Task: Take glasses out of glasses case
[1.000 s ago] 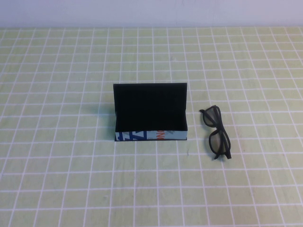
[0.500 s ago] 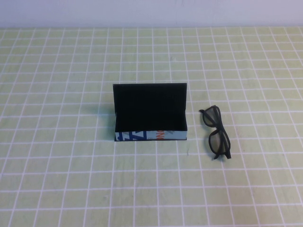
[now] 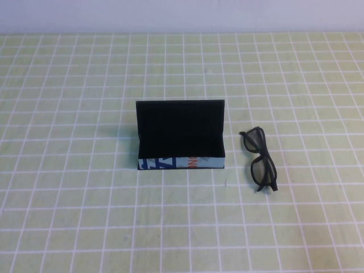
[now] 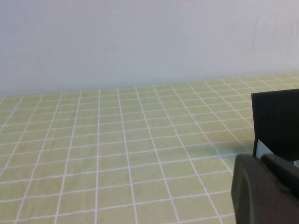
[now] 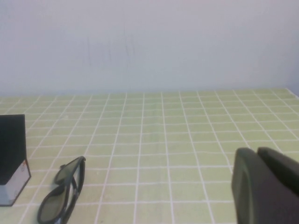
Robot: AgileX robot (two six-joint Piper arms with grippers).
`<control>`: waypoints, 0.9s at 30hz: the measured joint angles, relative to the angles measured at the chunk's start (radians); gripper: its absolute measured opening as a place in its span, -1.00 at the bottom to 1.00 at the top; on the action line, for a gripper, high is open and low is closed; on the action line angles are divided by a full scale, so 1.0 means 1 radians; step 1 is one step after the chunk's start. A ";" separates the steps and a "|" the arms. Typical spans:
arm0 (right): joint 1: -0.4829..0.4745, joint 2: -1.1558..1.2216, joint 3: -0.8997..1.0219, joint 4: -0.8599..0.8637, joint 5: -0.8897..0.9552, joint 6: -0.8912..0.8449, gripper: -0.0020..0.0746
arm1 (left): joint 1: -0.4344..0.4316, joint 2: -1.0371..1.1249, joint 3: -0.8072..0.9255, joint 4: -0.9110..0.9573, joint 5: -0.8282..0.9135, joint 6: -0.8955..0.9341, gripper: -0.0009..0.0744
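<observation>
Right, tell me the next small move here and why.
Probably just letting the right arm settle while the left stays parked: the glasses already lie on the table to the right of the open, empty-looking glasses case, apart from it. The left gripper and right gripper show only in their own wrist views, holding nothing.

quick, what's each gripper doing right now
Left gripper: only an edge shows in its wrist view, holding nothing visible; it is closed.
Right gripper: same, moving out of the high view; it is closed.
</observation>
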 joint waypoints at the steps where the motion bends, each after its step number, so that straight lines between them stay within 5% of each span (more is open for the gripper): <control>1: 0.000 -0.002 0.001 0.000 0.008 0.000 -0.99 | 0.000 0.000 0.000 0.000 0.000 0.000 -0.99; 15: 0.000 -0.005 0.002 0.005 0.264 0.000 -0.99 | 0.000 0.000 0.000 -0.002 0.000 0.000 -0.99; 27: 0.000 -0.005 0.002 0.007 0.281 0.000 -0.99 | 0.000 0.000 0.000 -0.002 0.000 0.000 -0.99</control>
